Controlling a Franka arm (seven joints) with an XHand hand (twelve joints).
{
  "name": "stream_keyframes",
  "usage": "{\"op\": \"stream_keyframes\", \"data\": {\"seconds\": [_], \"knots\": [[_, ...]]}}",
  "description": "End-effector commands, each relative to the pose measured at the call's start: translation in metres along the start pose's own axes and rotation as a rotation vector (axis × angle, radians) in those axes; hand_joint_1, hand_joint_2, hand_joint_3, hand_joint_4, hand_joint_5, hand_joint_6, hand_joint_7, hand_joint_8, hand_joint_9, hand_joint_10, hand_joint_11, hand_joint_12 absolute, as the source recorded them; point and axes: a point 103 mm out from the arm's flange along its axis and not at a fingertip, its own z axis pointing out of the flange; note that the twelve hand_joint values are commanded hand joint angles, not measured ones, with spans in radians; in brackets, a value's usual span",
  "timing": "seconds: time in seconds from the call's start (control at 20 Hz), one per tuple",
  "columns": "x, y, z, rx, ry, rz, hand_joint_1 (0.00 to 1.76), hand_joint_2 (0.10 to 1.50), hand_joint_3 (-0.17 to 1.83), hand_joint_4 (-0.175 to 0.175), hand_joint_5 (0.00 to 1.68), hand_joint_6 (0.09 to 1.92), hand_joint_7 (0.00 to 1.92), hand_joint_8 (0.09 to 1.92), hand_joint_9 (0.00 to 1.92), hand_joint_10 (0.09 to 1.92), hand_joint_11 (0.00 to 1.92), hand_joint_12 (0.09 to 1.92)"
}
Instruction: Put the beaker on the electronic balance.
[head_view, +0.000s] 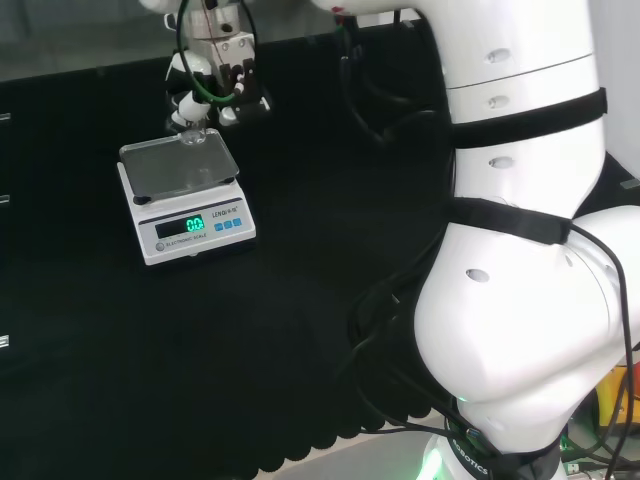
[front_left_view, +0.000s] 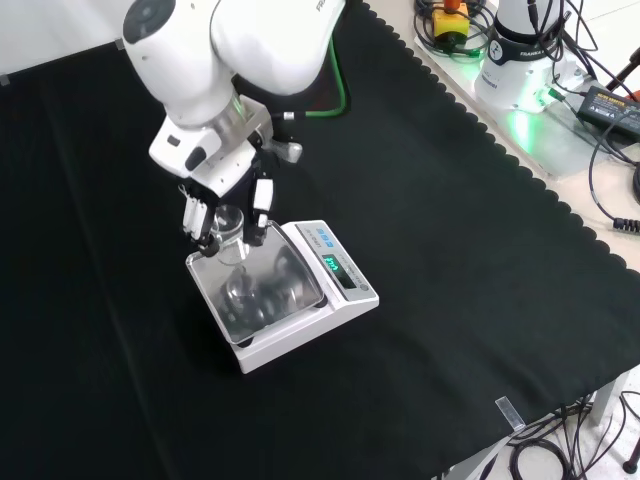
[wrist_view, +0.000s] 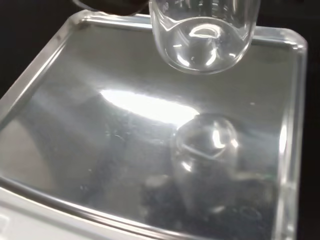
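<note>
Close up, clear glass beaker (wrist_view: 202, 35) held upright in curled fingers of the hand (front_left_view: 225, 205), bottom just above the shiny pan of the electronic balance (front_left_view: 300, 300), so straight down next.

— What do we have beneath it all?
— We see a black cloth (front_left_view: 420, 300) with a scalloped edge covering the bench, and a pale bench top (front_left_view: 600, 200) beyond it carrying loose cables (front_left_view: 610, 150).
</note>
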Motion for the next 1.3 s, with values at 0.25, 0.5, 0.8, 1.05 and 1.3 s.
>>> {"op": "stream_keyframes", "data": {"seconds": [0.25,0.5,0.8,1.05,1.3], "knots": [[0.027,0.018,0.023,0.04,0.031,-0.064,1.14,1.1,-0.07,-0.094,1.07,0.86,0.97,0.91,1.61,0.14,1.66,0.38],[0.029,0.016,0.027,0.055,0.035,-0.066,1.14,1.1,-0.07,-0.095,1.07,0.86,0.97,0.91,1.61,0.14,1.66,0.38],[0.028,0.011,0.035,0.063,0.036,-0.068,1.14,1.1,-0.07,-0.095,1.07,0.86,0.97,0.91,1.61,0.14,1.66,0.38],[0.027,0.012,0.039,0.069,0.02,-0.065,1.14,1.1,-0.07,-0.095,1.07,0.86,0.97,0.91,1.61,0.14,1.66,0.38],[0.026,0.011,0.039,0.062,0.013,-0.061,1.14,1.1,-0.06,-0.095,1.07,0.86,0.97,0.91,1.6,0.14,1.67,0.38]]}}
